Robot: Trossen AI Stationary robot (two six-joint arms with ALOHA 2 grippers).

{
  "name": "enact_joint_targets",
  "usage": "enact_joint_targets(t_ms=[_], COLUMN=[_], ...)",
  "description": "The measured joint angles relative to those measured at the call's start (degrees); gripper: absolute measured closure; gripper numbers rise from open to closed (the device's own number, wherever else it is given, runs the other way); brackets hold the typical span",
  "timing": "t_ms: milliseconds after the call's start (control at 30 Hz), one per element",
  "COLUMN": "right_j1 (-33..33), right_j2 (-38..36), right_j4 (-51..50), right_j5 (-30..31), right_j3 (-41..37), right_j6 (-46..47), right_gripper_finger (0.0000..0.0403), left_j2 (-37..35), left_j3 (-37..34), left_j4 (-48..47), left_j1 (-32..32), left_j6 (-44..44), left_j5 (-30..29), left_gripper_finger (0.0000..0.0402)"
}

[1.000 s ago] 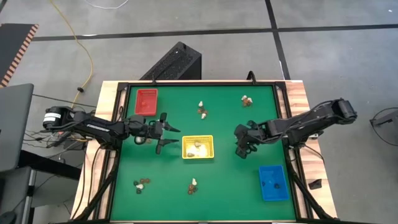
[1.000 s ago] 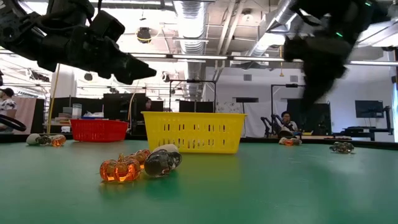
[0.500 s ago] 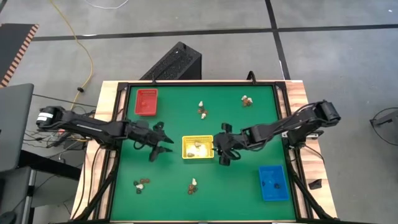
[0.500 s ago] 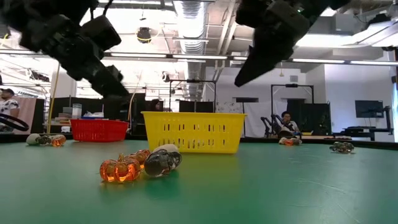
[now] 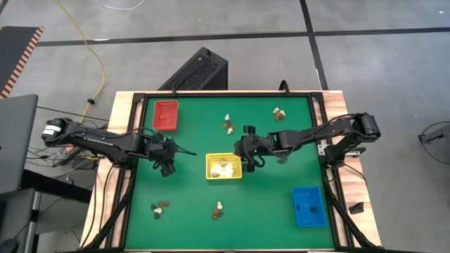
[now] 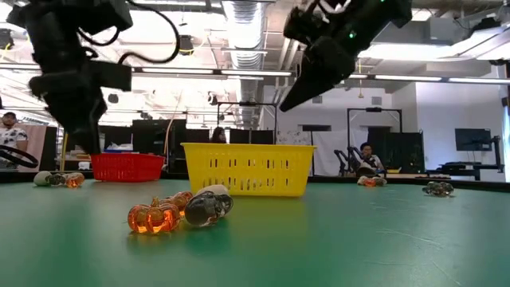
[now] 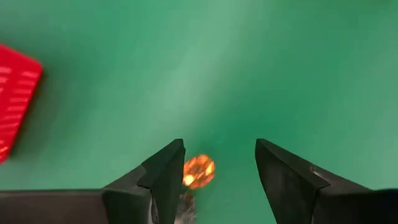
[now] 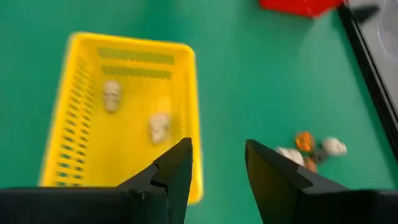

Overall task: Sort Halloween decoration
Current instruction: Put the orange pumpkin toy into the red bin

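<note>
The Halloween decoration lies in small clusters on the green table: one at the near middle (image 5: 219, 209), one at the near left (image 5: 159, 208), two at the far side (image 5: 228, 124) (image 5: 279, 112). My left gripper (image 5: 167, 160) points down, open, above an orange pumpkin (image 7: 199, 171) and a grey trinket (image 7: 184, 210). My right gripper (image 5: 247, 160) hangs open above the right end of the yellow tray (image 5: 223, 166), which holds two cream skulls (image 8: 112, 96) (image 8: 159, 127). Nothing sits between either pair of fingers.
A red tray (image 5: 165, 114) stands at the far left and a blue tray (image 5: 308, 206) at the near right, with a few small pieces in it. Open green table lies between the trays. A raised black frame (image 5: 320, 126) borders the table.
My left gripper has drawn back a little toward the table's left edge and tipped from nearly level to pointing down. My right gripper has travelled toward the table's left, from well right of the yellow tray to above its right end, rolling as it went.
</note>
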Motion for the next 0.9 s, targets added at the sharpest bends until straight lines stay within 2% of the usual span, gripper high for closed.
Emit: enact_joint_targets(t_ms=[167, 233, 567, 700, 900], right_j1=[-0.9, -0.8, -0.9, -0.9, -0.9], right_j2=[0.0, 0.0, 0.0, 0.0, 0.0], right_j4=[-1.4, -1.3, -0.9, -0.9, -0.9], right_j5=[-0.1, -0.1, -0.2, -0.3, -0.3], right_j3=[0.0, 0.0, 0.0, 0.0, 0.0], right_j6=[0.7, 0.5, -0.6, -0.6, -0.6], right_gripper_finger=[0.0223, 0.0223, 0.0223, 0.0223, 0.0223], left_j2=[5.6, 7.2, 7.4, 7.3, 7.3], left_j3=[0.0, 0.0, 0.0, 0.0, 0.0], left_j4=[-0.3, -0.5, 0.1, 0.9, 1.1], left_j1=[1.1, 2.8, 11.0, 11.3, 10.9], left_j6=[1.3, 1.5, 9.7, 11.8, 12.8], left_j5=[-5.7, -5.6, 4.5, 9.2, 11.6], left_gripper_finger=[0.0214, 0.0214, 0.0214, 0.0214, 0.0214])
